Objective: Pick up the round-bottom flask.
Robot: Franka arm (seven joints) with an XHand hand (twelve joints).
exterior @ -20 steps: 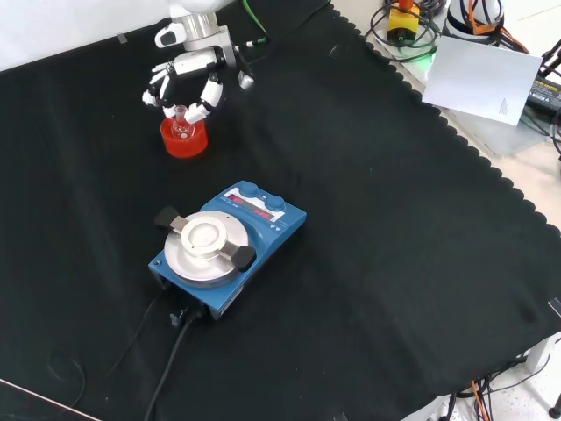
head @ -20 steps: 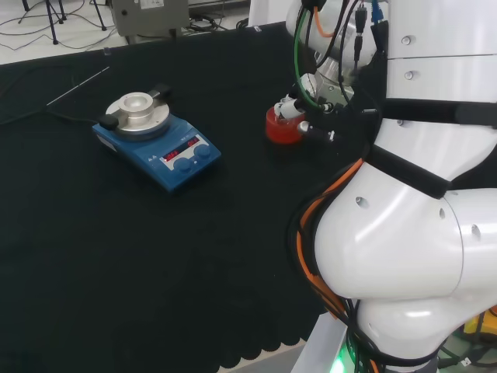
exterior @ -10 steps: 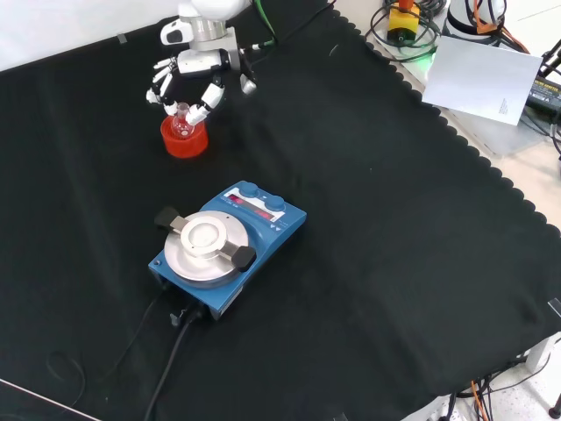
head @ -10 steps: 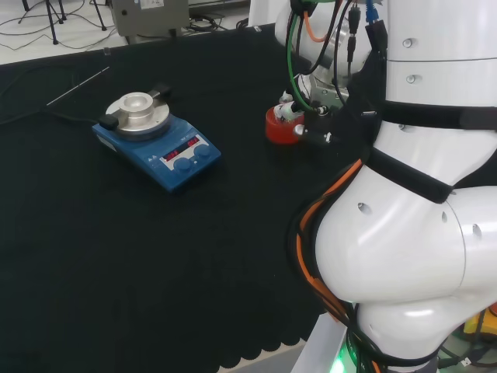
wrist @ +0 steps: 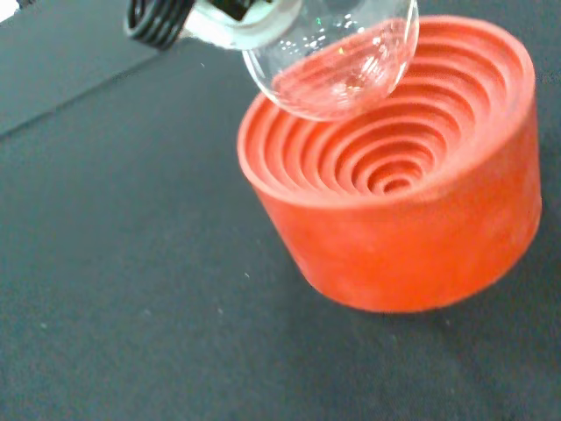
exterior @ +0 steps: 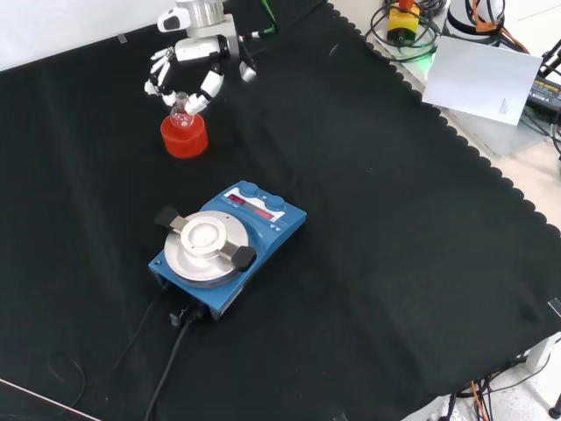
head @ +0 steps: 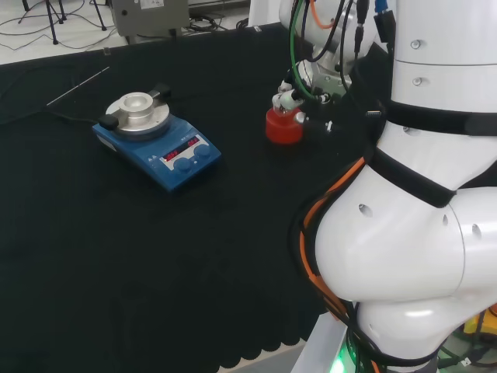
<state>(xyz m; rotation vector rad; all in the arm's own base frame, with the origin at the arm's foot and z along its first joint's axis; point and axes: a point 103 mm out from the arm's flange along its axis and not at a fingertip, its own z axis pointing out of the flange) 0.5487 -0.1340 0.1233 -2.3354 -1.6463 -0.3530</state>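
Observation:
A small clear round-bottom flask (wrist: 337, 61) hangs just above the red ribbed stand (wrist: 412, 202), clear of its rings. In the front view the hand (exterior: 195, 66) sits at the top left with its fingers curled round the neck of the flask (exterior: 181, 114), right above the stand (exterior: 184, 137). The head view has the stand (head: 283, 128) beside the arm's white links, with the hand (head: 291, 97) over it.
A blue magnetic stirrer with a round metal plate (exterior: 212, 247) stands on the black cloth below the stand in the front view, its black cable (exterior: 171, 346) trailing toward the near edge. In the head view the stirrer (head: 155, 140) lies left of the stand.
The hand has risen with the flask in its fingers. The flask has left the red stand and now hangs just above it.

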